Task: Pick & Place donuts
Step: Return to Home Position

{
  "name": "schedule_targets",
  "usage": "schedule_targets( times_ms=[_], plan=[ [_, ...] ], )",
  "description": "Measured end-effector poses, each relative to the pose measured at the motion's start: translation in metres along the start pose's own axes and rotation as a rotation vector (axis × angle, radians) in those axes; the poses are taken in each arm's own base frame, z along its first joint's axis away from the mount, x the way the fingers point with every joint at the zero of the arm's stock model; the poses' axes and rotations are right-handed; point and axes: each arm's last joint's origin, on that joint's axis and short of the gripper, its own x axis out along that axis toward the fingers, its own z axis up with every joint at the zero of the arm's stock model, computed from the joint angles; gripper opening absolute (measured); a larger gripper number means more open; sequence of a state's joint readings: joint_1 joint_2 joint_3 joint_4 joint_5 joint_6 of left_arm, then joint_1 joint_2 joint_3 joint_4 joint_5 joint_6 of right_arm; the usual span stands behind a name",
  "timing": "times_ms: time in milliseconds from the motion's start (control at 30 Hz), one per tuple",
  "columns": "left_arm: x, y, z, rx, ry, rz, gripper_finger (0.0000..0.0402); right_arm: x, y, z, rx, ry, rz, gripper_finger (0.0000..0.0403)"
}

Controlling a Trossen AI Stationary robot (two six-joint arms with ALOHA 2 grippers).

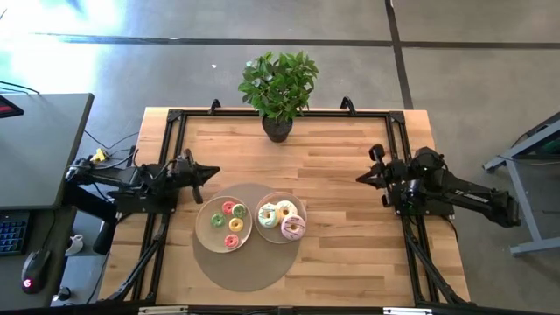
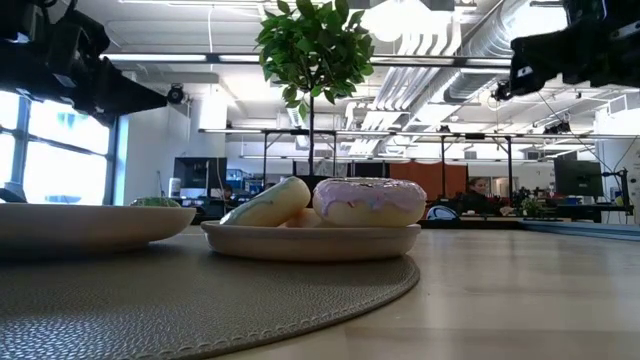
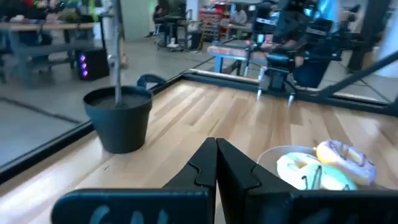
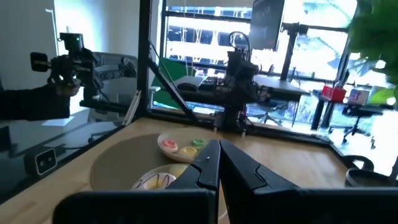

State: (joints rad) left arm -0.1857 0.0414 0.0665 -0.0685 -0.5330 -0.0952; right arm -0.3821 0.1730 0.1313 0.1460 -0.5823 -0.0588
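Note:
Three larger donuts, white-green, cream and pink, lie on a beige plate near the table's middle. Several mini donuts lie on a second plate to its left. Both plates rest on a round grey mat. My left gripper hovers shut at the table's left side, pointing level toward the middle, well short of the plates. My right gripper hovers shut at the right side, pointing back at it. The left wrist view shows two larger donuts; the right wrist view shows the mini donuts.
A potted plant stands at the table's far edge, its black pot near the middle of that edge. A black frame runs round the tabletop. Bare wood lies between the plates and my right gripper.

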Motion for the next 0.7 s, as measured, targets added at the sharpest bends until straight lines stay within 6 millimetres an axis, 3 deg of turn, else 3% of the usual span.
schedule_targets(
  times_ms=[433, 700],
  plan=[
    [0.0, 0.002, -0.002, -0.027, 0.022, 0.022, 0.0, 0.001, 0.001, -0.032, 0.051, 0.014, -0.001, 0.0008],
    [0.0, 0.002, -0.003, -0.024, 0.027, 0.019, 0.0, 0.001, 0.002, -0.037, 0.051, 0.055, 0.002, 0.0002]
  ],
)
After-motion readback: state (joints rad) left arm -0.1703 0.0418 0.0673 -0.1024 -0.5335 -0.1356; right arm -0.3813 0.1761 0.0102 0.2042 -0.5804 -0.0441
